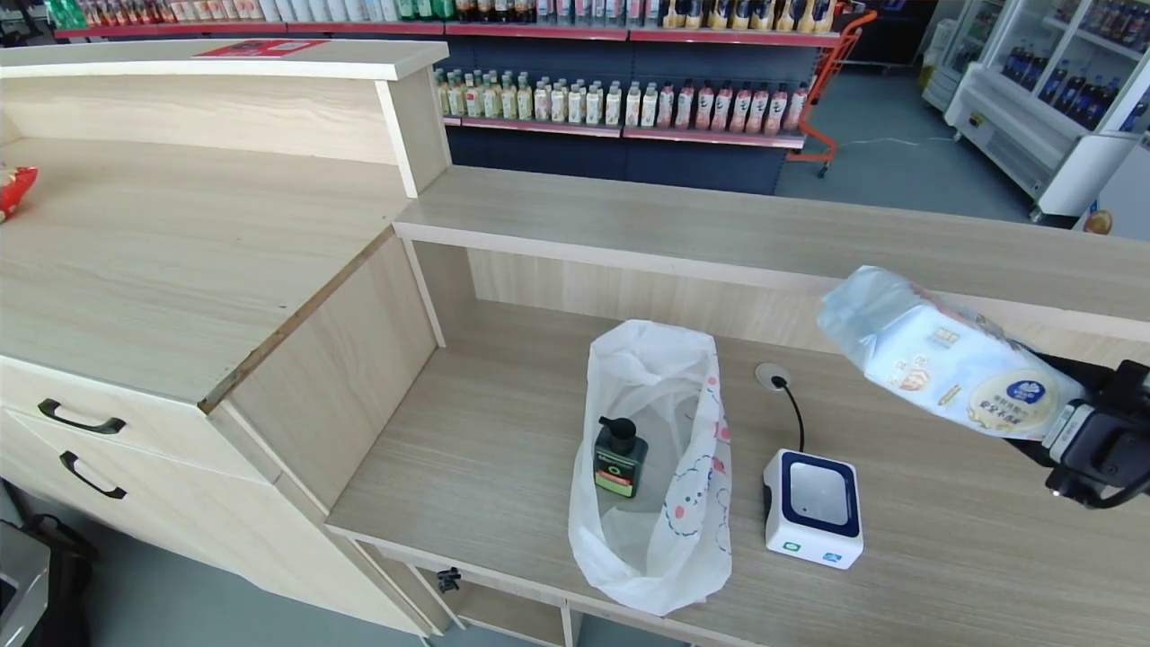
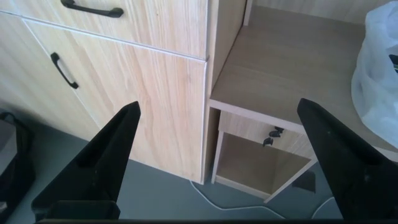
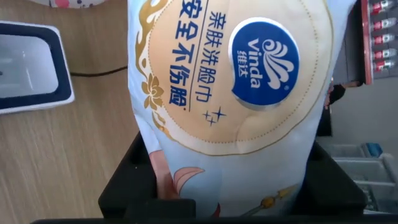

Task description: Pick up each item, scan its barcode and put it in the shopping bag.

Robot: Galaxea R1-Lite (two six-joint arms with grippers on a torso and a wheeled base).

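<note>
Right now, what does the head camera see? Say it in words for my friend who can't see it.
The right pincer holds a soft white tissue pack in the air above the wooden counter, to the right of the barcode scanner. Left of the scanner lies an open white shopping bag with a dark pump bottle inside.

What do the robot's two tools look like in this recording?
Both are black. The left tool has two flat, wedge-shaped fingers that taper to points. The right tool has a blocky black body with a light grey band near its front, and a dark cable loops beneath it. No markings are visible on either.
</note>
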